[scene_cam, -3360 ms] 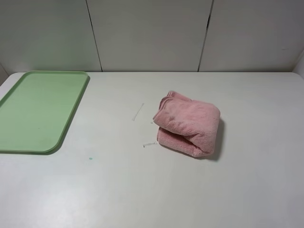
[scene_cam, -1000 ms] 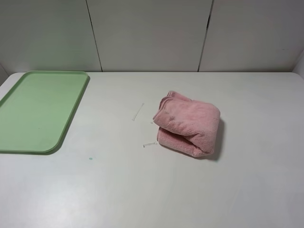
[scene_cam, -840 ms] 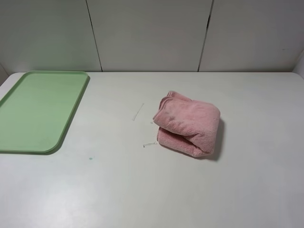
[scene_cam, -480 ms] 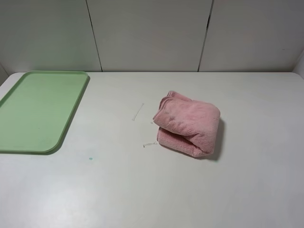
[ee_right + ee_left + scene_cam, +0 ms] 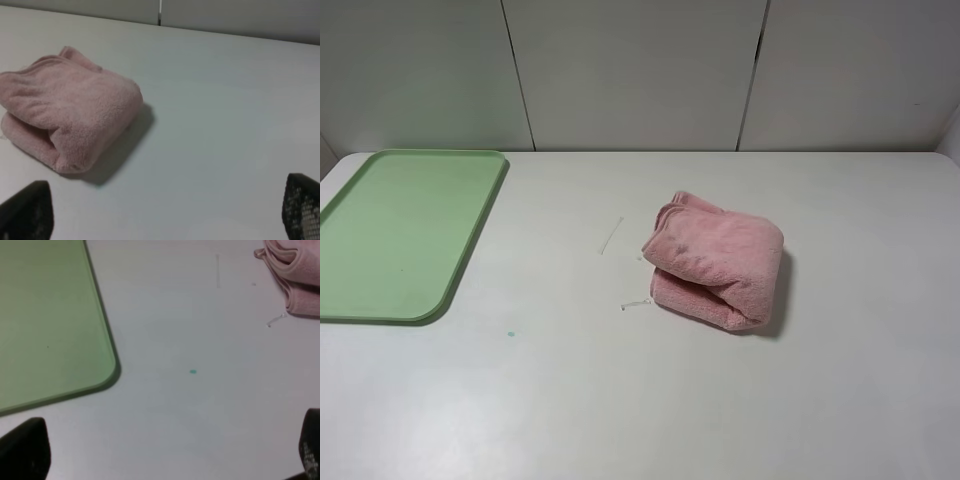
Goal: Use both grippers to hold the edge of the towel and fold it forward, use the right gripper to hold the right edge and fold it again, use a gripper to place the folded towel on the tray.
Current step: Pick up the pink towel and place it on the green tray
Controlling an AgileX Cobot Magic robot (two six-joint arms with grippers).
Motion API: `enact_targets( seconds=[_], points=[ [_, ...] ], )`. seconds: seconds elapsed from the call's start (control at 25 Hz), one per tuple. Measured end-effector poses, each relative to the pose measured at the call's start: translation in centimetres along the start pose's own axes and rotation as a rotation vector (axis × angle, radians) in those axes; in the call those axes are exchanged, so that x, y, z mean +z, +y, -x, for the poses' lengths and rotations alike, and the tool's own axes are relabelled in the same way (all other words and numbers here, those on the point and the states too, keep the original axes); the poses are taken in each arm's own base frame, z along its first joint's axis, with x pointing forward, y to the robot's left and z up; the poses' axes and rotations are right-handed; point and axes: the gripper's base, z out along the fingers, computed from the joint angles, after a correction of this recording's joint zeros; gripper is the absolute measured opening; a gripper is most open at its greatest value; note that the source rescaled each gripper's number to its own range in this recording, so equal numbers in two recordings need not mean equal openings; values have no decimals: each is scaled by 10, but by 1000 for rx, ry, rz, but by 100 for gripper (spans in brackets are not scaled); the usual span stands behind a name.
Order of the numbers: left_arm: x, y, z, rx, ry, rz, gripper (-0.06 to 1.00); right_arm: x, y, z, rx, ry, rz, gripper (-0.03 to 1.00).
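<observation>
Right tool (image 5: 164, 207), jaws spread wide and gripping nothing, hangs high over the white worktop (image 5: 620, 400) — probably readied for a grasp. Ahead of it, untouched, lies the pink towel (image 5: 70, 125), a thick folded bundle right of centre. Left tool (image 5: 167, 452), equally spread and unladen, faces the stretch between towel and green tray (image 5: 50, 315) — well apart, the towel not yet on it.

We view a matte white counter (image 5: 620, 400) that fills the field from 3 through 6 to 9 o'clock. At 12 o'clock we see a pale grey panelled wall (image 5: 635, 70), divided by one dark vertical seam (image 5: 518, 75) toward 11 o'clock and another (image 5: 753, 75) toward 1 o'clock. The light is soft and even. We note a small green speck (image 5: 510, 333) on the counter at 8 o'clock.
</observation>
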Motion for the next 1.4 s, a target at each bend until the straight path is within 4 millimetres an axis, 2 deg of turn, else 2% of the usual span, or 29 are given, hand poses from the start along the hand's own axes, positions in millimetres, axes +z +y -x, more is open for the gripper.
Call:
enact_targets(
  seconds=[1.4],
  points=[
    [0, 0, 0, 0, 0, 0, 100, 0, 0, 0, 0, -1, 0, 100]
  ],
)
